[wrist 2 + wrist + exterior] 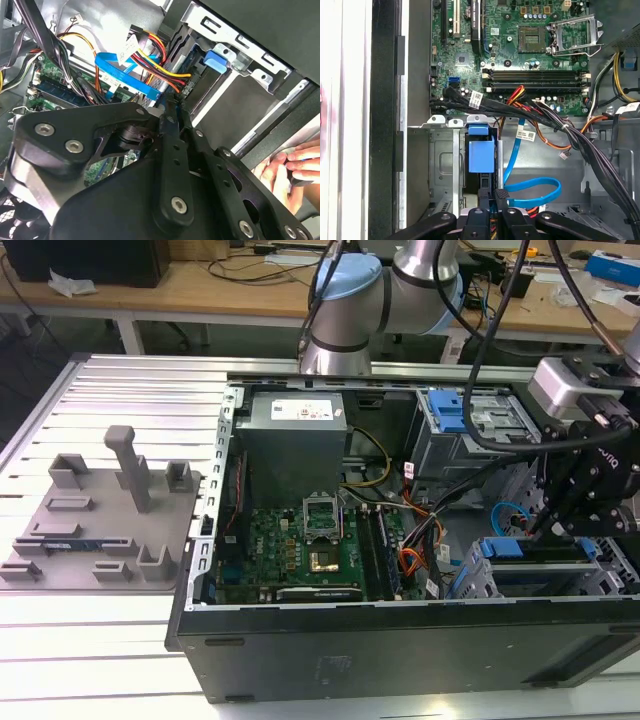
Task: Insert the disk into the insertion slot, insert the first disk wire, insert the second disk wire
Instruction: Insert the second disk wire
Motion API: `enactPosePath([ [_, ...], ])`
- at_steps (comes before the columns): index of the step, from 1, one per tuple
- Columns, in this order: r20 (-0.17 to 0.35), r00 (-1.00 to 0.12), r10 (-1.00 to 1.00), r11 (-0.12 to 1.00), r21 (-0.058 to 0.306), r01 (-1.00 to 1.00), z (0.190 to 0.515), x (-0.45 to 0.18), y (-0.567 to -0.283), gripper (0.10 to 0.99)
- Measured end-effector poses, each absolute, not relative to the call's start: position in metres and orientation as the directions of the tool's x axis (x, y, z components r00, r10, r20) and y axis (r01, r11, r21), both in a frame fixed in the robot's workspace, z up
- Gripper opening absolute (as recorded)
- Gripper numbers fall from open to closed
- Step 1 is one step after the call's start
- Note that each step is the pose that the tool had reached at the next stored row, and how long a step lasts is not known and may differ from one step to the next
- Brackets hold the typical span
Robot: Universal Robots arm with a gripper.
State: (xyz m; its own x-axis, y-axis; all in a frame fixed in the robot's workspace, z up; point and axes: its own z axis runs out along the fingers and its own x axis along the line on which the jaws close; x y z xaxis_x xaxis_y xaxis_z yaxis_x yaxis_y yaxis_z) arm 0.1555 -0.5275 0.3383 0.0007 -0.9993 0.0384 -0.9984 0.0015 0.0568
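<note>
Inside the open computer case (300, 640) on a slatted table (100, 410), claw (491, 196) pinched shut on a wire connector (492, 192) just behind the disk (481, 156) seated in the insertion slot (445, 165)

One gripper (548, 530), one disk (530, 548), two hands (289, 170).

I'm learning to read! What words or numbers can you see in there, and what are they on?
White sticker on the grey power box: too small to read.
White tags on the black cables: too blurred to read.
</note>
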Motion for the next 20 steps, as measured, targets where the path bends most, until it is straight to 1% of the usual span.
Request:
enactPosePath([
  [3,0.037,0.001,-0.999,0.001,0.057,-0.998,0.337,0.153,-0.528,0.173],
  [4,0.038,0.001,-0.999,0.001,0.057,-0.998,0.338,0.152,-0.528,0.294],
  [5,0.038,0.001,-0.999,0.001,0.057,-0.998,0.339,0.152,-0.528,0.353],
  [6,0.038,0.001,-0.999,0.001,0.057,-0.998,0.34,0.152,-0.528,0.353],
  [7,0.038,0.001,-0.999,0.001,0.057,-0.998,0.344,0.152,-0.528,0.416],
  [14,0.038,0.001,-0.999,0.001,0.056,-0.998,0.376,0.152,-0.524,0.416],
  [15,0.038,0.001,-0.999,0.001,0.056,-0.998,0.382,0.152,-0.523,0.4],
  [17,0.041,0.001,-0.999,0.002,0.055,-0.998,0.393,0.152,-0.519,0.275],
  [18,0.043,0.001,-0.999,0.002,0.055,-0.998,0.393,0.152,-0.518,0.275],
  [20,0.043,0.001,-0.999,0.002,0.055,-0.998,0.393,0.152,-0.518,0.153],
])
